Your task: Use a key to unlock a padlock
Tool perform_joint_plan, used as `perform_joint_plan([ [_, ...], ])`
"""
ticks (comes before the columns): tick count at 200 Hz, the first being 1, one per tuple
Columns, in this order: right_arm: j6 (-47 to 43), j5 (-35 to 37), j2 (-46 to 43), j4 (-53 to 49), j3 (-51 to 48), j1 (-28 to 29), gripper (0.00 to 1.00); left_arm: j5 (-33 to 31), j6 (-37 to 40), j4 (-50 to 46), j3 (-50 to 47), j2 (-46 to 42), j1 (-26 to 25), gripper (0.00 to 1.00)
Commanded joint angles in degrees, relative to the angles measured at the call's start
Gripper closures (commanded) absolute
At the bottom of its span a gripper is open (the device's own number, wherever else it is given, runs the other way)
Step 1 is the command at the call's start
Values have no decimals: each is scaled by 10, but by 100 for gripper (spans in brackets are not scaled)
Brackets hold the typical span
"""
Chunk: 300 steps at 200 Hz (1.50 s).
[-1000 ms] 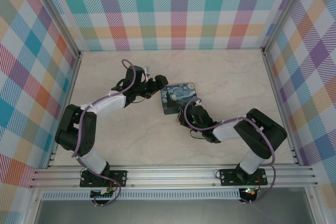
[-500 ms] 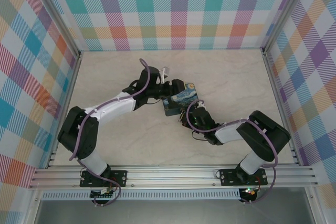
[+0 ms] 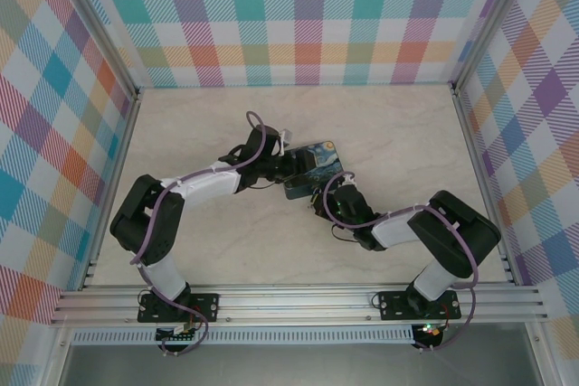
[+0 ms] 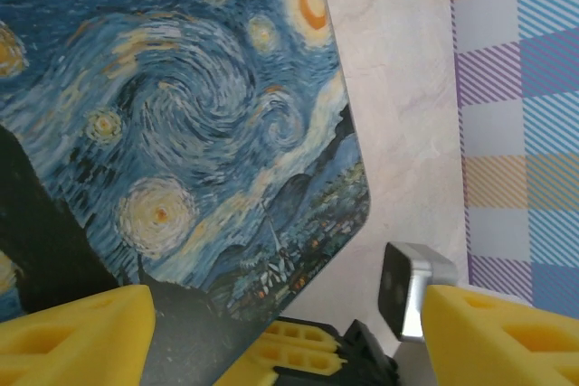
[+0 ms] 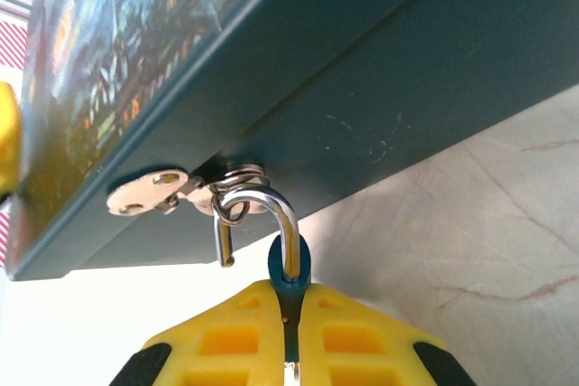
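Note:
The padlock (image 5: 290, 270) is a small teal body pinched between the yellow fingers of my right gripper (image 5: 288, 294), which is shut on it. Its silver shackle (image 5: 282, 216) stands open, one end free, the curve hooked through the wire ring on the front of the blue painted tin box (image 5: 362, 61). I cannot pick out the key. My left gripper (image 4: 271, 318) is open and straddles a corner of the box lid (image 4: 181, 133). Its left finger (image 4: 77, 341) overlaps the lid, and its right finger (image 4: 507, 341) stands clear of the box edge.
In the top view the tin box (image 3: 318, 162) sits mid-table with the left gripper (image 3: 291, 164) at its left and the right gripper (image 3: 318, 203) at its near side. Plaid walls (image 3: 289, 24) enclose the marble tabletop (image 3: 407, 124).
The left arm has swung right and its gripper has come over the box's left end. The box has turned and shifted slightly. The right gripper stays on the padlock.

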Motion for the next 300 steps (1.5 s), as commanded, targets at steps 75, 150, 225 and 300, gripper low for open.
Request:
perform_joint_plan([
  [75,34,31,29,90,9,-29,91,-28,1,9,-55,17,-3,22],
  [150,96,65,87,160,29,-39,92,-25,-16,28,-50,32,-3,22],
  [225,116,80,83,140,44,-57,91,-28,-17,26,-50,36,-3,22],
  [300,46,84,-31,31,12,-74,91,-38,-9,6,-52,21,5,21],
])
